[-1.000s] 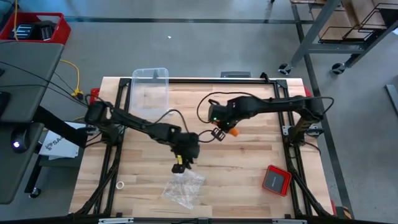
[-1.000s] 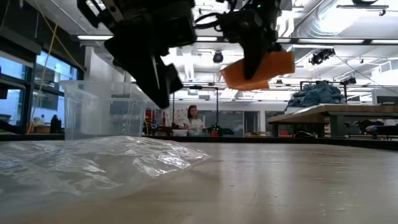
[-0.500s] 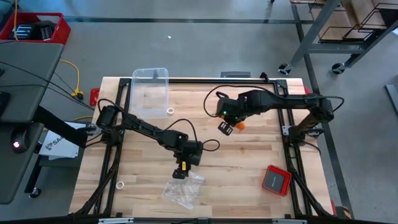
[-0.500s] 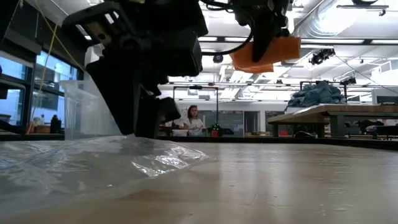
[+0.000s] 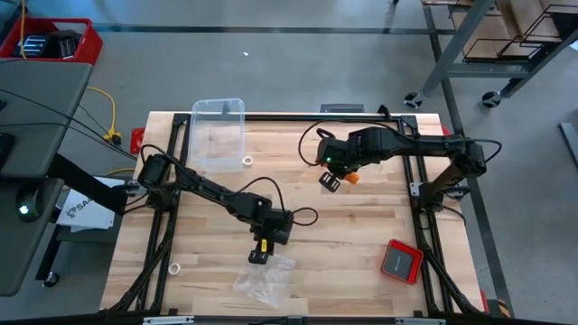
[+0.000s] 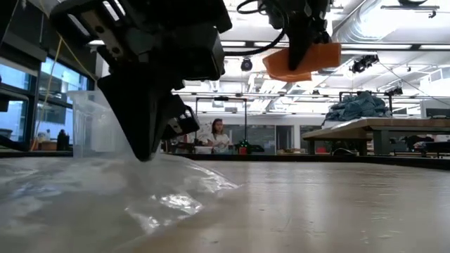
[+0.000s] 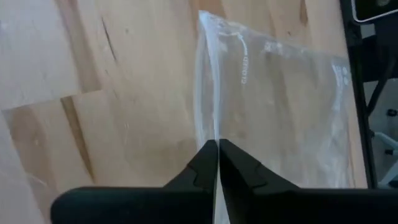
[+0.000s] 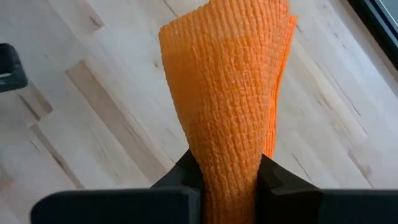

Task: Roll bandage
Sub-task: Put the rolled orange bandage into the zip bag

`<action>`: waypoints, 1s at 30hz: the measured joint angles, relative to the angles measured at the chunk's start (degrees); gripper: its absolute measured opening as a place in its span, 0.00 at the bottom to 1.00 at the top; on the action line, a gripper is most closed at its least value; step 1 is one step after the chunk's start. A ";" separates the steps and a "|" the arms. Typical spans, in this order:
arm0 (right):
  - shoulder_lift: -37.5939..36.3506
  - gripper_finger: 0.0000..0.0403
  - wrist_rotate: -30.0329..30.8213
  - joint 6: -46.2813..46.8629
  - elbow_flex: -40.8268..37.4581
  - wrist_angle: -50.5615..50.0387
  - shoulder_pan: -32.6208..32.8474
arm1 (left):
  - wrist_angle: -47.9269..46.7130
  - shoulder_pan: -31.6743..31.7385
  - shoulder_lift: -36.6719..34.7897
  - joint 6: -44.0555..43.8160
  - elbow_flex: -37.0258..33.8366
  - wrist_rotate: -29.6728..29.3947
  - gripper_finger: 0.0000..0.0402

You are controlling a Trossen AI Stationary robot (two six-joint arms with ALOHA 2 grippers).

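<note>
The bandage (image 8: 227, 81) is a stubby bright orange roll held high over the far middle of the table, with my right gripper (image 8: 229, 168) shut on it; the high view shows it as an orange spot (image 5: 352, 178) and the low view as a lump (image 6: 302, 62) well above the tabletop. A clear plastic bag (image 5: 264, 278) lies crumpled on the wood near the front edge. My left gripper (image 5: 260, 255) is down at the bag's far edge, shut on it (image 7: 217, 149). My left gripper pinches an edge of the clear bag (image 7: 214, 134) between its two fingertips, slanting down from the far side. The rest of the bag (image 6: 84, 197) lies on the table. My right gripper pinches the roll's lower end (image 8: 227, 158) between its two fingers, pointing steeply down. The roll sticks out past the fingertips and is lifted clear of the table.
A clear plastic bin (image 5: 219, 126) stands at the far left of the table, with a small white ring (image 5: 247, 162) beside it. A red square device (image 5: 400, 261) lies near the front right. Another white ring (image 5: 174, 268) lies front left. A person (image 6: 216, 133) sits in the room beyond.
My left gripper has come down toward the near edge onto the bag and shut on its edge, which now bunches up under the fingers. My right gripper has risen and gone toward the far right with the bandage roll.
</note>
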 joint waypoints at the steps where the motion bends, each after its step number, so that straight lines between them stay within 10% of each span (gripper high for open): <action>1: 0.00 0.11 -0.02 -0.04 0.00 -0.37 -0.08 | -0.34 -0.07 -0.40 -0.66 0.00 -0.74 0.02; 10: -2.20 0.11 -7.04 -7.54 0.00 -8.10 -0.87 | -10.21 -0.02 -14.16 12.24 3.36 -20.49 0.00; 16: -5.09 0.11 -16.14 -5.01 0.00 6.29 -1.89 | -16.43 0.18 -23.13 27.61 8.42 -38.69 0.00; 24: -4.27 0.11 -23.21 5.57 0.00 42.20 -1.30 | -14.58 4.03 -24.59 37.30 13.84 -45.69 0.00; 30: -4.24 0.11 -22.27 9.04 0.00 49.96 -1.33 | -9.71 6.94 -24.57 35.11 13.88 -46.45 0.00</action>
